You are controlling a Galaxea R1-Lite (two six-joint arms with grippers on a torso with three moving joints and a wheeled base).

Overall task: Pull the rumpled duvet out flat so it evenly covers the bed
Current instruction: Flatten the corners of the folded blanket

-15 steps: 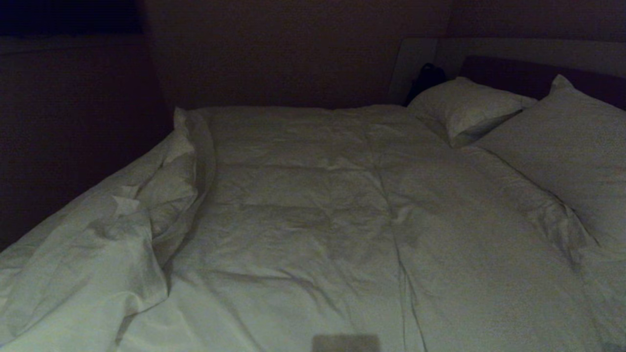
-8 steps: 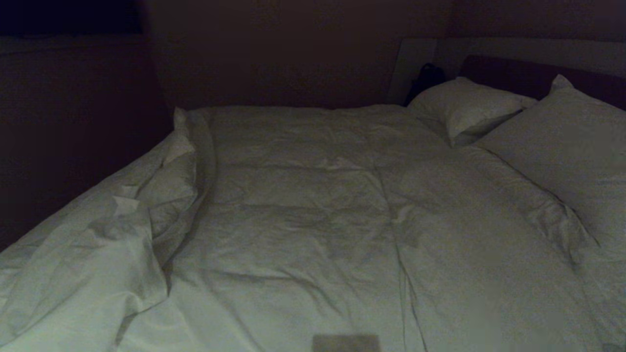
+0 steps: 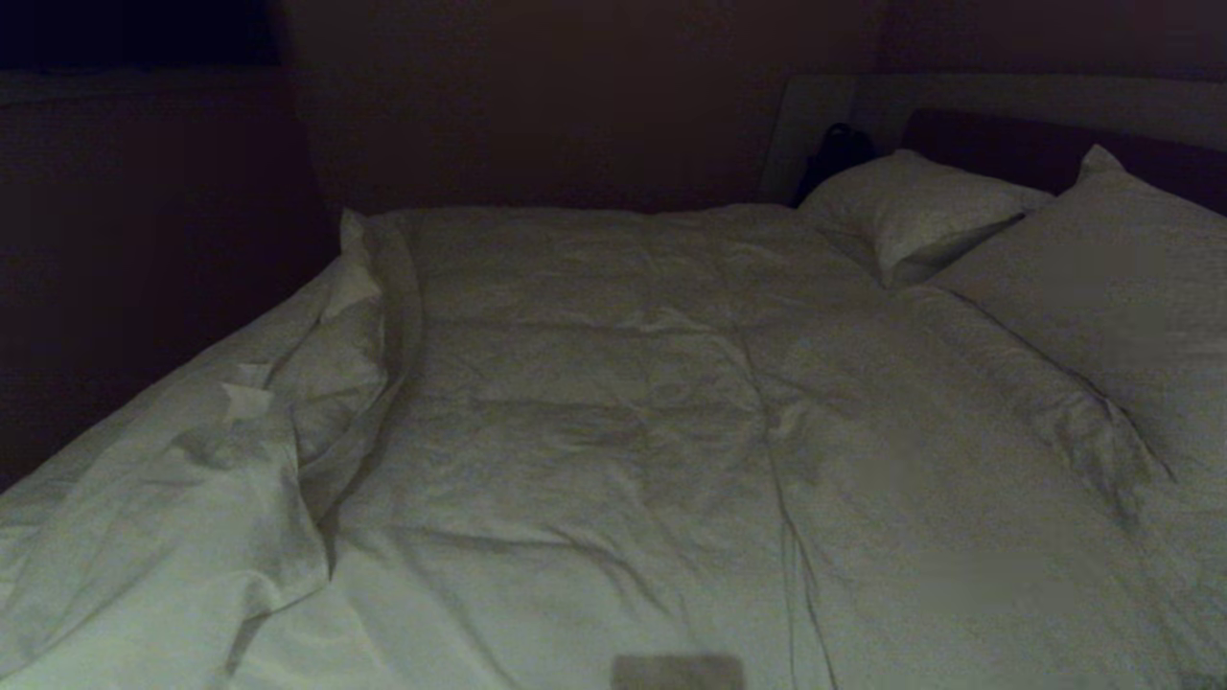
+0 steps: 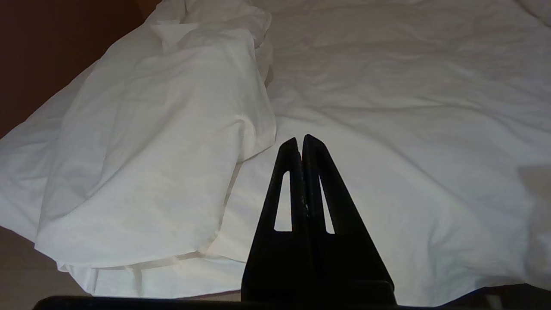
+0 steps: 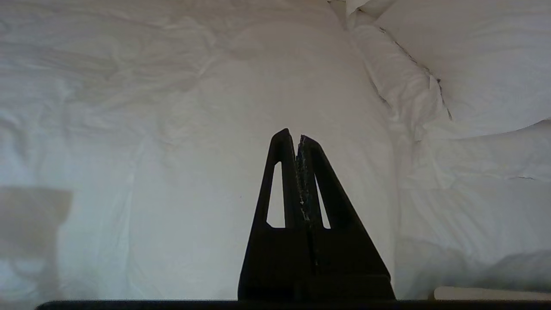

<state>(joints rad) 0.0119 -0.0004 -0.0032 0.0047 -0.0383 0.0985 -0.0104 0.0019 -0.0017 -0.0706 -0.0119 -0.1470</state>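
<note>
White, creased cotton fills the foreground as the left gripper (image 4: 300, 138) and the right gripper (image 5: 292, 134), both black, tapered and pressed fully closed on nothing, hang above the near edge of the bed (image 3: 57, 460) without touching the cloth. Beyond them the duvet (image 3: 613, 402) lies mostly spread across the mattress, puffy and crossed by soft wrinkles, while its left side is bunched into a thick folded ridge (image 3: 316, 383) running away along that edge. Farther back on the right, two plump rectangular pillows (image 3: 920, 216) rest against a dark padded headboard (image 3: 1007, 144) set in a pale surround. A small dark object (image 3: 836, 153) sits beside the far pillow, and dim brown walls (image 3: 537, 105) close off the room behind.
</note>
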